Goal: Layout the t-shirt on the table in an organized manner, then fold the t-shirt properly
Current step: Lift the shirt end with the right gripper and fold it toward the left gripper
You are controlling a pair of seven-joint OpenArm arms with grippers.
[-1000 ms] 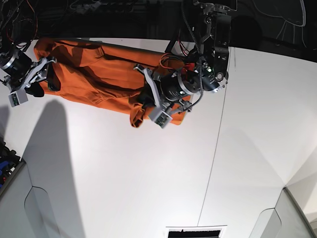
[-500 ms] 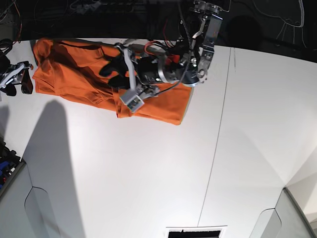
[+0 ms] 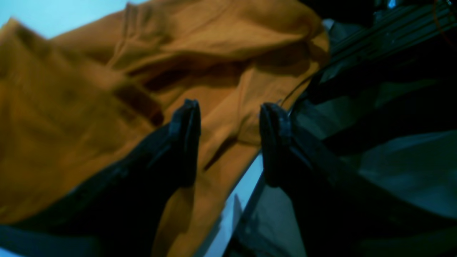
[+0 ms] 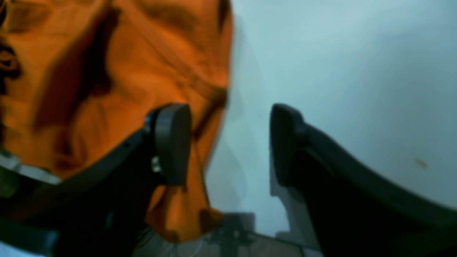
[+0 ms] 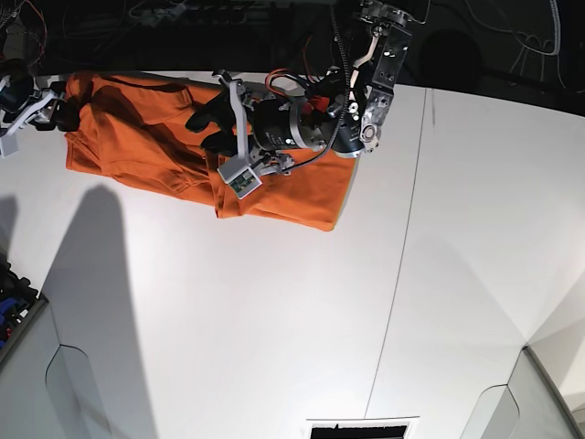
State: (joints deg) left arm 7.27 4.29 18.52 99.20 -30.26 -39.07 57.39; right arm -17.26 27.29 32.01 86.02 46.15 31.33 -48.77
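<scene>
Along the far edge of the table (image 5: pixel 274 320): one t-shirt (image 5: pixel 137 146), orange, lying in a long rumpled band, partly folded over itself, not yet flat. Long axis runs across the base view, from the far-left corner toward the middle of the far edge, roughly parallel to that edge.

Left gripper (image 5: pixel 218 123): one, poised over the shirt's middle, wrist reaching in from the view's right. Jaws stand apart with nothing between them; in the left wrist view the left gripper (image 3: pixel 228 142) has creased cloth lying below and ahead of the gap, with a strip of table edge under it. Whether the tips touch the fabric cannot be told.

Right gripper (image 5: pixel 41 102): one, at the shirt's far-left end, just beside the cloth. Jaws parted and empty; in the right wrist view the right gripper (image 4: pixel 228 142) straddles the shirt's edge, orange to one side, bare white table to the other.

Deciding relation: the shirt lies directly beneath the left jaws and beside the right jaws, each arm set at its own part of the band's length. Judged nearer for a fresh hold: the right, lower and already beside the end of the band; the left is over the fabric but higher up.

Count: t-shirt, one; tables, one; grippers, two; thin dark seam (image 5: pixel 402 238) across the tabletop, one, well apart from the shirt
</scene>
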